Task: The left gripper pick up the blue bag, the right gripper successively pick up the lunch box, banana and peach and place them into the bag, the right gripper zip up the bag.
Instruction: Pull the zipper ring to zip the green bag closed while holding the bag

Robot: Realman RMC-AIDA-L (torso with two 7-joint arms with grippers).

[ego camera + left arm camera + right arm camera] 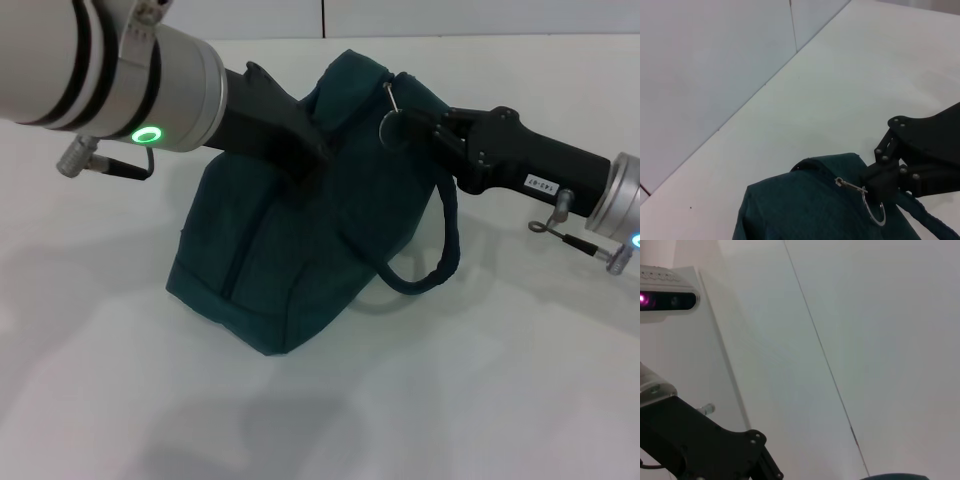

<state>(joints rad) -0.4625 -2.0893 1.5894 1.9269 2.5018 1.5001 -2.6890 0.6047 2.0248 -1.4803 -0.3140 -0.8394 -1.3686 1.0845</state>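
Observation:
The blue bag (280, 260) stands on the white table in the middle of the head view, its top closed. My left gripper (305, 155) reaches in from the upper left and is shut on the bag's upper fabric. My right gripper (428, 125) comes in from the right and is shut on the ring zipper pull (392, 127) at the bag's top right corner. The left wrist view shows that ring zipper pull (875, 212) hanging under the right gripper (875, 182) at the bag's top edge (805, 210). One padded handle (440, 250) droops on the right. The lunch box, banana and peach are out of view.
The white table (480, 400) spreads around the bag. A pale wall with a vertical seam (794, 25) stands behind it. In the right wrist view a white camera unit (667, 295) with a pink light sits above the left arm (700, 440).

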